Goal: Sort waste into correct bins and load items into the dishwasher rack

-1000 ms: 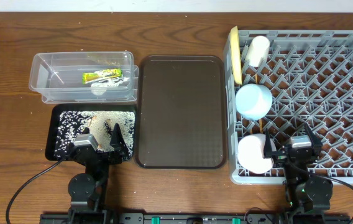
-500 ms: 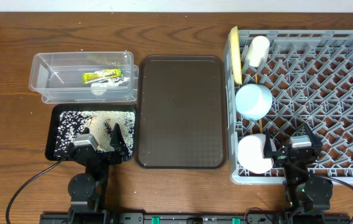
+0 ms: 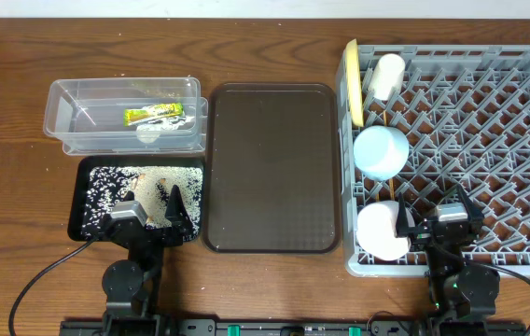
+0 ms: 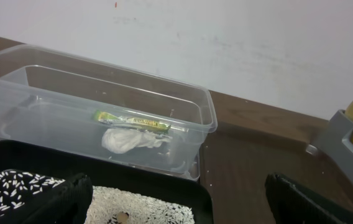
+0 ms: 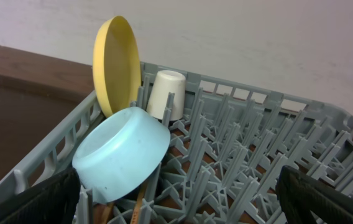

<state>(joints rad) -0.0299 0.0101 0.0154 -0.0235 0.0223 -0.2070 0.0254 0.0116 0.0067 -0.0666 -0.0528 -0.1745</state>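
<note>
Sorting looks finished: napkin [image 4: 127,140] and wrapper [image 4: 133,119] in tub [image 4: 208,117], rice [image 3: 106,187] in black tray [image 3: 76,205], plate [image 3: 353,84], cup [image 3: 386,75], bowls [image 3: 380,149] in rack [image 3: 489,121]. Left gripper [image 3: 153,210] and right gripper [image 3: 436,207] gape empty; next, only retreat.

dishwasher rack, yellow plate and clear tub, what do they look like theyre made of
The dishwasher rack looks like matte grey moulded plastic, judging by its one-piece lattice and pegs. The yellow plate is smooth with a soft sheen, probably plastic or melamine, though glazed ceramic cannot be ruled out. The clear tub looks like thin glossy transparent plastic; the wrapper and napkin show through its wall.
</note>
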